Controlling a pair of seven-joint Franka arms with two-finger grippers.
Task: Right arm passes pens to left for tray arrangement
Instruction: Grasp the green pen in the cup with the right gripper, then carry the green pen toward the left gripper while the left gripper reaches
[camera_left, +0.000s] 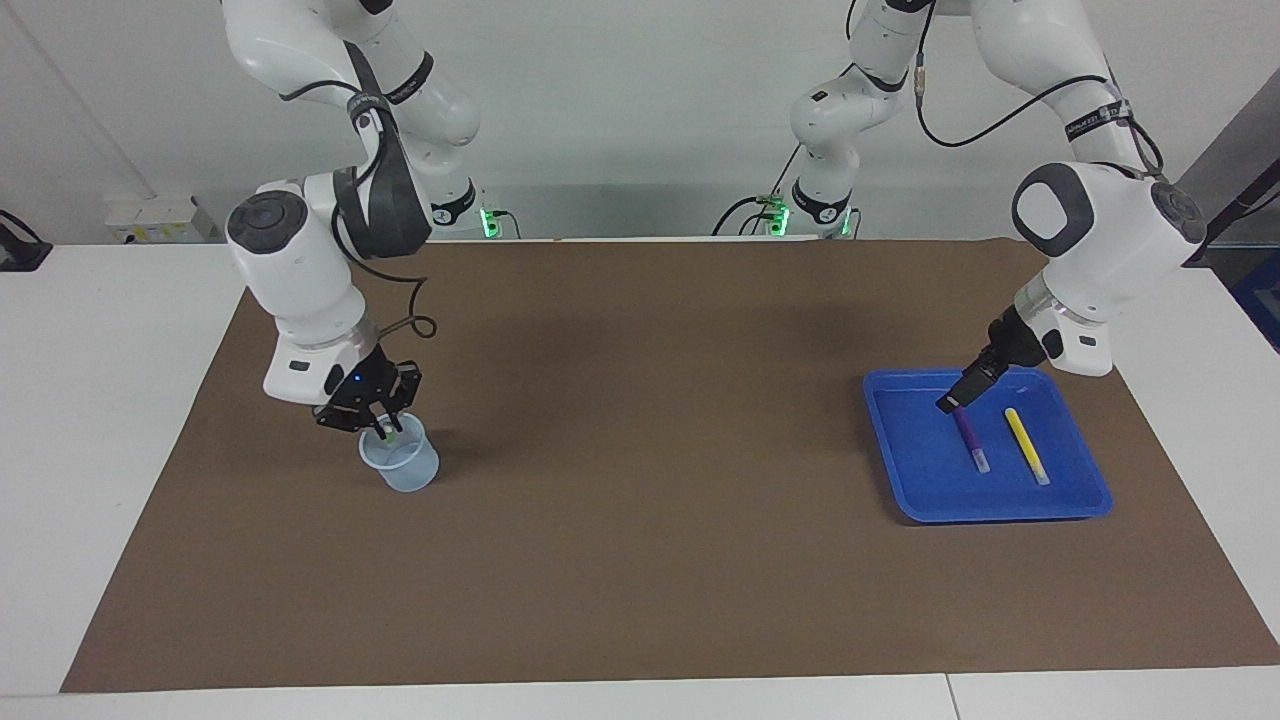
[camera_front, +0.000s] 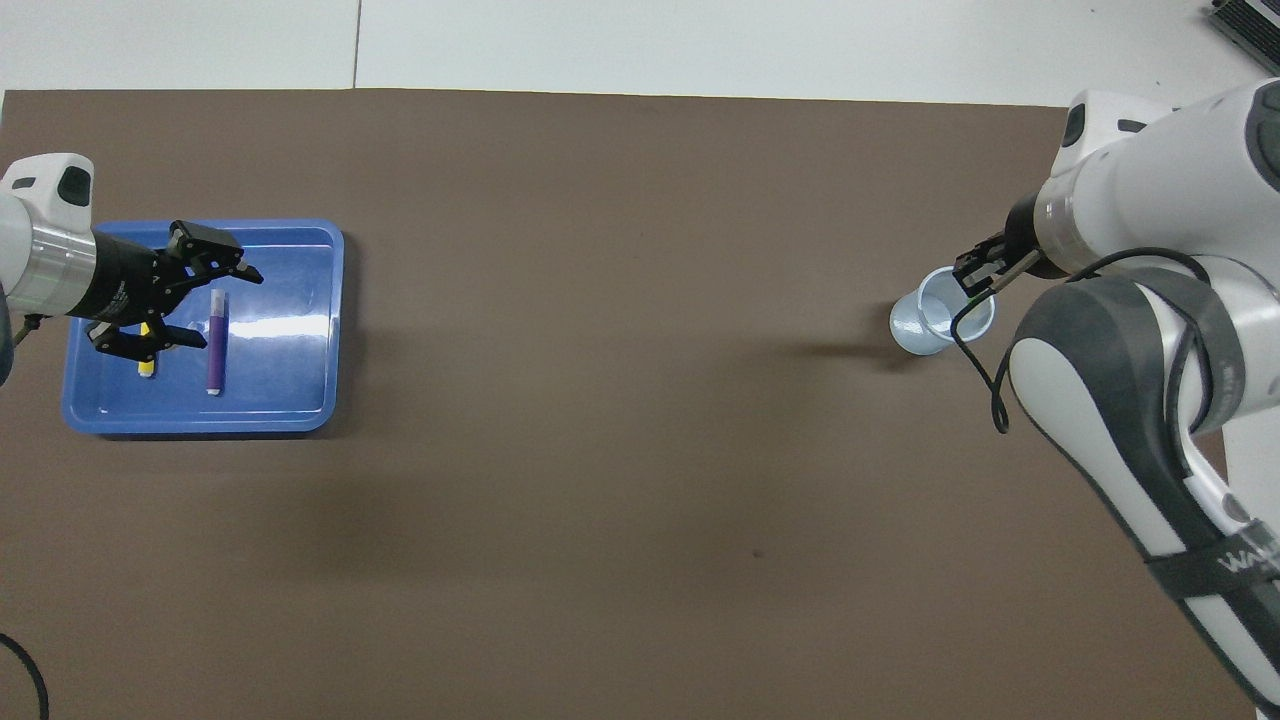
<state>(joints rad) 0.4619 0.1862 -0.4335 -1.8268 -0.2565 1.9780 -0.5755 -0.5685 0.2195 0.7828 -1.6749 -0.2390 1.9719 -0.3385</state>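
Observation:
My right gripper (camera_left: 378, 424) hangs just above the rim of a small translucent cup (camera_left: 402, 468), shut on the green pen (camera_left: 388, 431), whose lower end still dips into the cup. In the overhead view the right gripper (camera_front: 978, 274) covers the cup's (camera_front: 925, 325) edge and the green pen is hidden. The blue tray (camera_left: 920, 470) lies at the left arm's end of the table. In it lie the purple pen (camera_left: 970, 441) and the yellow pen (camera_left: 1027, 447), side by side. My left gripper (camera_left: 950, 404) is open over the purple pen's upper end, holding nothing.
A brown mat (camera_left: 650, 450) covers the table between cup and tray. In the overhead view the tray (camera_front: 290, 390) holds the purple pen (camera_front: 215, 350) and the yellow pen (camera_front: 146, 366), the latter partly under the left gripper (camera_front: 215, 305).

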